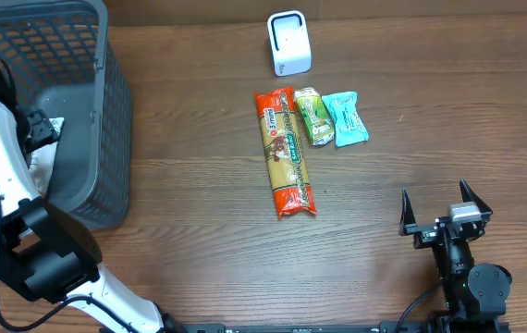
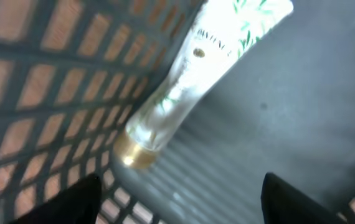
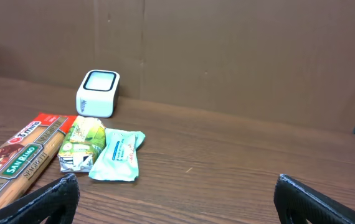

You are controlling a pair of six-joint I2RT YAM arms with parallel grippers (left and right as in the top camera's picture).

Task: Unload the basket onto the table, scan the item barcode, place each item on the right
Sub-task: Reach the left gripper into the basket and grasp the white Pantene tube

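While the left arm reaches down into the grey mesh basket [image 1: 108,111] at the far left corner of the wooden table [image 1: 199,250], the left gripper [image 2: 180,182] hangs over the basket floor with its two dark fingers spread wide and nothing between them. A white tube [image 2: 190,74] printed with green leaves and fitted with a gold cap lies on that floor just beyond the fingertips. It is free of both fingers, with its cap end pointing toward the mesh wall. The wrist view is blurred, so the lettering on the tube cannot be read, and no barcode can be made out on it. A small white barcode scanner [image 1: 288,43] stands upright at the far middle of the table, well apart from the basket. Near the scanner lie three packets: a long red-and-yellow spaghetti packet [image 1: 285,153], a small green packet [image 1: 314,116] just beside its upper end, and a teal packet [image 1: 345,118] against the green one. The right gripper [image 1: 434,191] is raised above the near right of the table, well apart from the packets. Its fingers are spread fully and hold nothing, and it faces the packets and the scanner.
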